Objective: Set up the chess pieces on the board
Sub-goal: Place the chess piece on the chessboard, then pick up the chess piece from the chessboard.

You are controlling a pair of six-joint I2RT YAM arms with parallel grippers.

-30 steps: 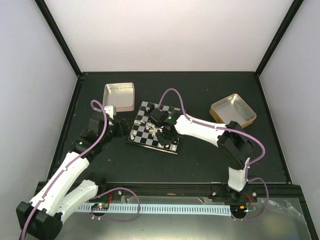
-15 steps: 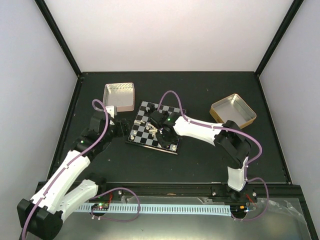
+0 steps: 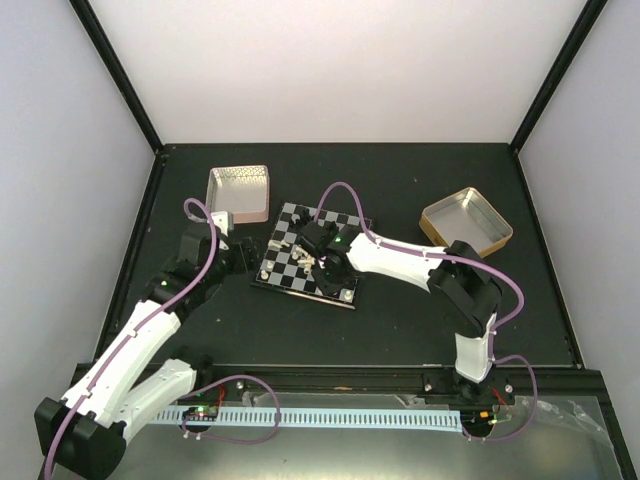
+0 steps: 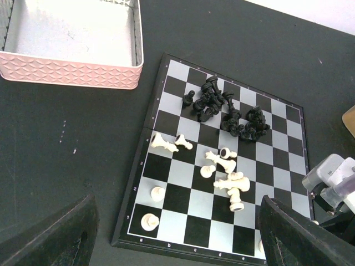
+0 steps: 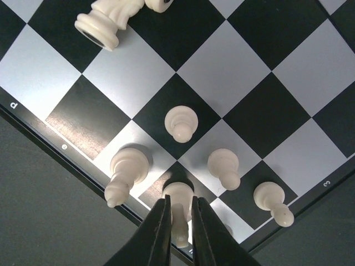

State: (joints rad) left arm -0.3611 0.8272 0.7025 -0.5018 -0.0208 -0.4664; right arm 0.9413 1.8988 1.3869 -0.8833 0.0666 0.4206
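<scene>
The board (image 3: 283,262) lies mid-table, slightly turned, with the chess pieces (image 4: 211,102) on it. The black ones are heaped toward its far side, the cream-white ones lie mostly toppled in the middle, and a few stand along one edge. In the right wrist view a white piece (image 5: 178,191) stands on a dark square by the rim, next to other upright pawns. The right gripper (image 5: 179,206) is clamped on it, one finger against each side. A second ago those jaws stood wider apart, and the arm has since edged a little leftward over the board. The left gripper (image 3: 247,250) hovers just off the board's left edge, jaws spread wide as before. The pink tin (image 3: 238,192) behind-left and the gold tin (image 3: 466,220) well to the right have not moved.
</scene>
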